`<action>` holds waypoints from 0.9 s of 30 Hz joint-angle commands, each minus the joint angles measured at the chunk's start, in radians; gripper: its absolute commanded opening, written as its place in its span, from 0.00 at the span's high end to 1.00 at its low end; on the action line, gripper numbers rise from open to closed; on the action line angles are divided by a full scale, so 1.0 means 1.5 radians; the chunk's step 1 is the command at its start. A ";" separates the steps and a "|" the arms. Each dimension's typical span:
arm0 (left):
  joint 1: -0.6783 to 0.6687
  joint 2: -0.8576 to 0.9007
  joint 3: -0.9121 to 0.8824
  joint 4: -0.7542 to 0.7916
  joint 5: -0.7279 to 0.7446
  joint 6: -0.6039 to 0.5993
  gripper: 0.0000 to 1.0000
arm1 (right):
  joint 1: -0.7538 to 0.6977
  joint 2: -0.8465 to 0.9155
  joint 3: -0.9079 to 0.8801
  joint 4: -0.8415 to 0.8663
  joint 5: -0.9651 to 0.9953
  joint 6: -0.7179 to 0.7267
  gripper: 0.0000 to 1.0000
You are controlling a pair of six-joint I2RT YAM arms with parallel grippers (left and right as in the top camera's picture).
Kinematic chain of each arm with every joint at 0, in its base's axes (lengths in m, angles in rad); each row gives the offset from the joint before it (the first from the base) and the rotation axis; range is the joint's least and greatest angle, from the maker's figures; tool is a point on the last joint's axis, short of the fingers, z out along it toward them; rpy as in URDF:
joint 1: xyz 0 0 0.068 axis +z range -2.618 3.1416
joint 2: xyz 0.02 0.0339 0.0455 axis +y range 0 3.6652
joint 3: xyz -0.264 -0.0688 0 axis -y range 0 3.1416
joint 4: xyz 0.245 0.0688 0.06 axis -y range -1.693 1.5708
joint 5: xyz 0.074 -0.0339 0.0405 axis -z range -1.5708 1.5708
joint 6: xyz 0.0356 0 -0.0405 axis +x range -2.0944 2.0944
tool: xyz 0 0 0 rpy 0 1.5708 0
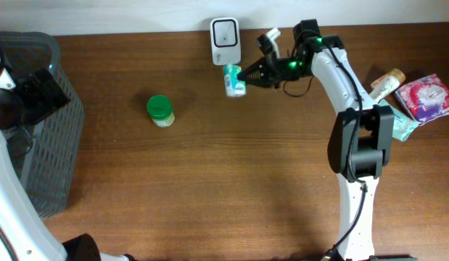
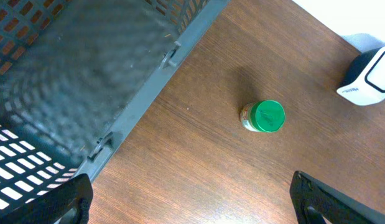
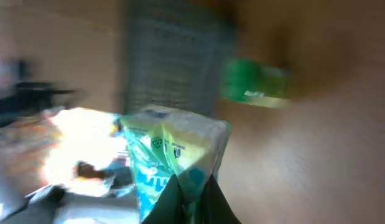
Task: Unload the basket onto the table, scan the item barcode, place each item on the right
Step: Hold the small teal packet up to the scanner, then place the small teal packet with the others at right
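- The right arm (image 1: 352, 138) rises from the near edge of the table (image 1: 209, 188), bends at the elbow and reaches left toward the far side.
- The right gripper (image 1: 244, 75) points left, just near of the scanner (image 1: 225, 40).
- Its fingers (image 3: 187, 200) are closed tight on the edge of a packet (image 1: 234, 81). The packet is white with green and blue print.
- The packet hangs at the gripper's tip, just below the scanner's face and above the tabletop. Whether the two touch cannot be told.
- The right wrist view is blurred. It shows the packet (image 3: 172, 155) pinched from below.
- The left arm (image 1: 25, 94) sits at the far left, over the basket (image 1: 54, 159).
- The left gripper (image 2: 189, 196) faces down with its fingers (image 2: 326, 200) spread fully apart. It holds nothing and touches nothing.
- Count, scanner: one, white, upright at the far edge of the table.
- Count, jar (image 1: 160, 110): one, green lid, upright, alone between the basket and the scanner.
- Count, basket: one, grey mesh, at the left edge.
- Count, items at the far right: three, lying close together. They are a tube (image 1: 387, 81), a pink pouch (image 1: 426, 98) and a teal pack (image 1: 403, 127).
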 commanded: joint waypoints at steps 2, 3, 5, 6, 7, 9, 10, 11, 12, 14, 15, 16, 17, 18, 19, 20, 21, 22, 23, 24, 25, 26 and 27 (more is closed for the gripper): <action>0.002 -0.007 0.001 0.000 0.002 -0.004 0.01 | 0.094 -0.020 0.054 -0.029 0.697 0.152 0.96; 0.002 -0.007 0.001 0.000 0.002 -0.004 0.01 | 0.112 -0.020 0.070 -0.032 0.808 0.152 0.96; 0.002 -0.007 0.001 0.000 0.002 -0.004 0.01 | 0.153 -0.020 0.083 0.022 1.062 0.139 0.96; 0.002 -0.007 0.001 0.000 0.002 -0.004 0.01 | 0.170 -0.020 0.083 0.062 1.148 0.098 0.96; 0.002 -0.007 0.001 0.000 0.002 -0.004 0.01 | 0.187 -0.019 0.083 0.117 1.219 0.051 0.96; 0.002 -0.007 0.001 0.000 0.002 -0.004 0.01 | 0.207 -0.018 0.083 0.278 1.237 -0.086 0.96; 0.002 -0.007 0.001 0.000 0.002 -0.004 0.01 | 0.210 -0.015 0.083 0.335 1.230 -0.129 0.96; 0.002 -0.007 0.001 0.000 0.002 -0.004 0.01 | 0.210 -0.008 0.083 0.403 1.198 -0.188 0.96; 0.002 -0.007 0.001 0.000 0.002 -0.004 0.01 | 0.210 -0.001 0.083 0.443 1.166 -0.221 0.96; 0.002 -0.007 0.001 0.000 0.002 -0.004 0.01 | 0.211 0.017 0.083 0.508 1.120 -0.271 0.96; 0.002 -0.007 0.001 0.000 0.002 -0.004 0.01 | 0.210 0.033 0.083 0.537 1.107 -0.277 0.96; 0.002 -0.007 0.001 0.000 0.002 -0.004 0.01 | 0.210 0.045 0.083 0.552 1.100 -0.278 0.96; 0.002 -0.007 0.001 0.000 0.002 -0.004 0.01 | 0.210 0.057 0.083 0.564 1.096 -0.292 0.96; 0.002 -0.007 0.001 0.000 0.002 -0.004 0.01 | 0.210 0.067 0.083 0.578 1.095 -0.306 0.96; 0.002 -0.007 0.001 0.000 0.002 -0.004 0.01 | 0.210 0.073 0.083 0.591 1.095 -0.322 0.96; 0.002 -0.007 0.001 0.000 0.002 -0.004 0.01 | 0.210 0.073 0.083 0.592 1.092 -0.329 0.96; 0.002 -0.007 0.001 0.000 0.002 -0.004 0.01 | 0.210 0.073 0.083 0.591 1.091 -0.329 0.96; 0.002 -0.007 0.001 0.000 0.002 -0.004 0.01 | 0.210 0.073 0.083 0.591 1.091 -0.328 0.96; 0.002 -0.007 0.001 0.000 0.002 -0.004 0.01 | 0.210 0.073 0.083 0.591 1.093 -0.328 0.96; 0.002 -0.007 0.001 -0.001 0.002 -0.004 0.01 | 0.210 0.072 0.083 0.591 1.099 -0.326 0.96; 0.002 -0.007 0.001 0.000 0.002 -0.004 0.01 | 0.210 0.069 0.083 0.596 1.124 -0.310 0.96; 0.002 -0.007 0.001 0.000 0.002 -0.004 0.01 | 0.207 0.060 0.083 0.606 1.189 -0.245 0.96; 0.002 -0.007 0.001 -0.001 0.002 -0.004 0.01 | 0.198 0.045 0.084 0.603 1.249 -0.164 0.96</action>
